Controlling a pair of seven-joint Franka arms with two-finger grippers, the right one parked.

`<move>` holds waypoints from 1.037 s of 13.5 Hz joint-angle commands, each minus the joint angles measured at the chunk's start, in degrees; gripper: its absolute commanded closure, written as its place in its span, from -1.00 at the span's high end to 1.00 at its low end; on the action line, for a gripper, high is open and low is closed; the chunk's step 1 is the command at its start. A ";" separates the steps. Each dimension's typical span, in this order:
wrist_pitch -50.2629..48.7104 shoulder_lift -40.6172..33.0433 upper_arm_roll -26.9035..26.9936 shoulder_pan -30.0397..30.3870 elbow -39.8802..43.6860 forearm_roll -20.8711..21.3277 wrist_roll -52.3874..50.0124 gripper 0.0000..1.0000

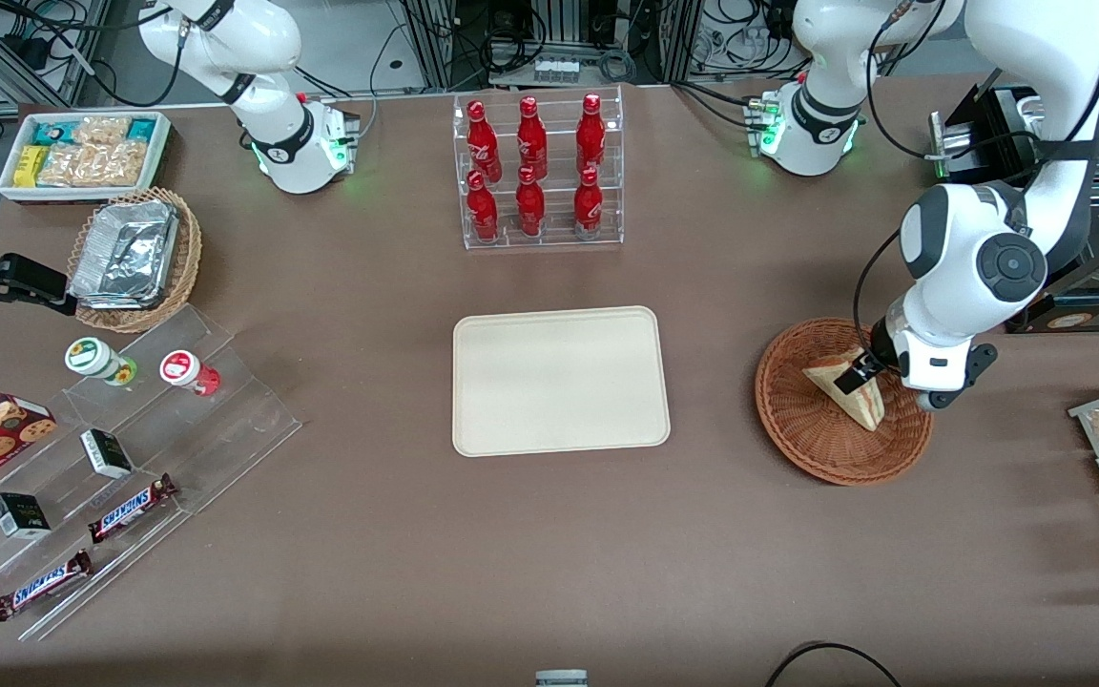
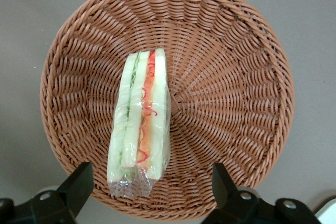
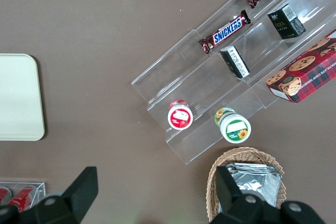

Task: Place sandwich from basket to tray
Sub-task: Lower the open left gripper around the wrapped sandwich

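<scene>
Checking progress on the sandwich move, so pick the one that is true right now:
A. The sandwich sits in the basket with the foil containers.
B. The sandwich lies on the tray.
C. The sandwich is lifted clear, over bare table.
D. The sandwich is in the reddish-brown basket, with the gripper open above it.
D: the sandwich rests in the basket, the open gripper hovers above it without clamping, and the tray holds nothing.
</scene>
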 commanded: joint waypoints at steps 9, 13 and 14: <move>5.50 1.81 0.05 0.42 -4.22 0.90 -1.69 1.00; 7.78 3.74 0.22 0.50 -4.40 1.16 -1.69 1.00; 8.57 4.01 0.22 0.50 -4.66 1.07 -1.60 1.00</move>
